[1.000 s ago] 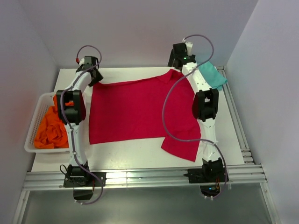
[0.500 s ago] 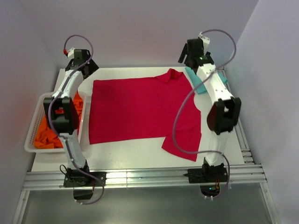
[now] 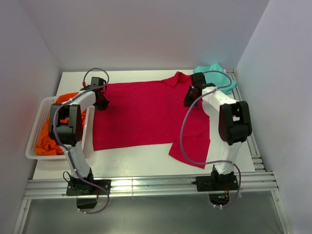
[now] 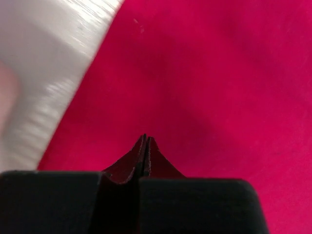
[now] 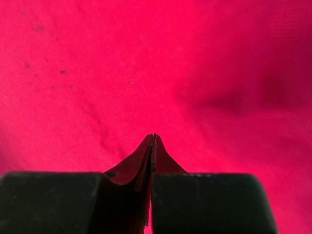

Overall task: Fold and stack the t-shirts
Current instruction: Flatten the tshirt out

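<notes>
A crimson-red t-shirt point(image 3: 141, 114) lies spread flat across the middle of the white table point(image 3: 136, 158). A teal-green t-shirt point(image 3: 214, 73) is bunched at the back right corner. My left gripper point(image 3: 101, 103) is low over the red shirt's left edge. In the left wrist view it point(image 4: 145, 137) is shut, tips together, with red cloth point(image 4: 219, 73) beneath and nothing visible between the jaws. My right gripper point(image 3: 189, 100) is low over the shirt's right shoulder area, below the collar. In the right wrist view it point(image 5: 154, 135) is shut too, over flat red cloth point(image 5: 146, 58).
A white slatted basket point(image 3: 30, 155) at the left table edge holds orange garments point(image 3: 48, 136). Walls close in the back and both sides. The red shirt's right sleeve point(image 3: 187, 151) hangs toward the front. Bare table point(image 4: 48, 58) shows left of the shirt's edge.
Both arms swung from the back corners of the table down onto the red shirt. Both grippers went from open to shut. The teal shirt is now uncovered at the back right.
</notes>
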